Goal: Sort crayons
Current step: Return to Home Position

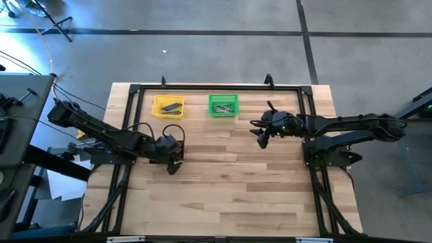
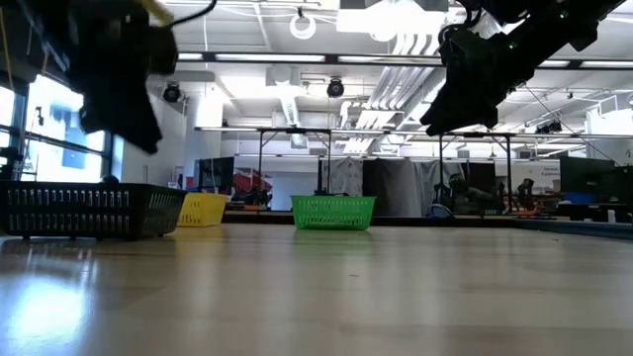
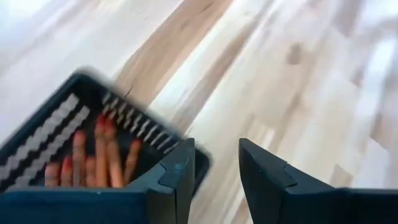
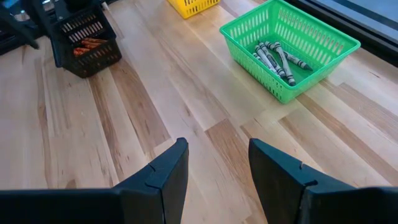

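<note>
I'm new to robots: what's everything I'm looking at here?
Table: one, pale wood.
Yellow bin: one, far side, left.
Dark crayons: few, in yellow bin.
Green bin: one, far side, middle.
Grey crayons: several, in green bin.
Black bin: one, below left gripper.
Orange crayons: several, in black bin.
Left gripper: dark, open, over black bin.
Right gripper: dark, open, over bare wood right of green bin.

Black bin (image 3: pixel 56 118) blurred, part-hidden behind left gripper (image 3: pixel 214 155); yellow bin (image 4: pixel 193 6) cropped, R wrist view
</note>
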`<state>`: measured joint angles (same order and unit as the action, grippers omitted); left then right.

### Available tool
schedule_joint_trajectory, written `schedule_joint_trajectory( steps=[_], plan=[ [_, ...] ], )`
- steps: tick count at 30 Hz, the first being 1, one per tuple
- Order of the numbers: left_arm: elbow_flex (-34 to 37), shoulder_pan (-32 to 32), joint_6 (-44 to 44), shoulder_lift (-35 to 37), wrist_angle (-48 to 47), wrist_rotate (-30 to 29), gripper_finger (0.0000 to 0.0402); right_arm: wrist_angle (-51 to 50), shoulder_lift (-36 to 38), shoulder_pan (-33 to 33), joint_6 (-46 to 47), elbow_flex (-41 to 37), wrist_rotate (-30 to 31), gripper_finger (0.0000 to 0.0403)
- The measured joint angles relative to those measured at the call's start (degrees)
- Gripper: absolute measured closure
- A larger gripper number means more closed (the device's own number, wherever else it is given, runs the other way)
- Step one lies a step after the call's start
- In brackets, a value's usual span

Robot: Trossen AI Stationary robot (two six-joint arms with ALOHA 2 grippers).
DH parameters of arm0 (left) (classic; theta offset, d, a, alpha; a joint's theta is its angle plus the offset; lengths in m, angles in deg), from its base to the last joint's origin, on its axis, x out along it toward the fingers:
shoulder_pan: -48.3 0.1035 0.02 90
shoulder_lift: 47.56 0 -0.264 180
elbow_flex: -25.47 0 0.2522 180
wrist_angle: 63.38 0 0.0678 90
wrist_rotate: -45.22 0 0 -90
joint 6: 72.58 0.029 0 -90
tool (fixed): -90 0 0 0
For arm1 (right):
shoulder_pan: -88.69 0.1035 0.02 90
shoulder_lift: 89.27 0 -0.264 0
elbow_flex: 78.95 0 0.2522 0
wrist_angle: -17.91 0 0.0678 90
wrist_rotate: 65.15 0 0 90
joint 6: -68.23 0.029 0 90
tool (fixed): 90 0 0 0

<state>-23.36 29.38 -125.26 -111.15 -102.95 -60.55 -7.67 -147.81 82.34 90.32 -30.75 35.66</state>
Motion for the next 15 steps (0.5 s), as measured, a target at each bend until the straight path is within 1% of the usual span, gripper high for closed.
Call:
schedule_joint_trajectory(
  steps=[4,7,10,15],
  plan=[
    [-4.0,0.0,8.8,0.0,0.4,0.2,0.0293,0.0,0.0,0.0,0.0,0.0,0.0,0.0242],
    [-6.8,0.0,12.3,0.0,0.5,0.2,0.0293,0.0,0.0,0.0,0.0,0.0,0.0,0.0242],
    [-8.9,0.0,12.1,0.0,0.5,0.2,0.0292,0.0,0.0,0.0,0.0,0.0,0.0,0.0242],
    [-11.0,0.0,6.3,0.0,0.6,0.5,0.0291,-0.6,1.5,0.0,0.0,-0.1,0.0,0.0242]
  ],
)
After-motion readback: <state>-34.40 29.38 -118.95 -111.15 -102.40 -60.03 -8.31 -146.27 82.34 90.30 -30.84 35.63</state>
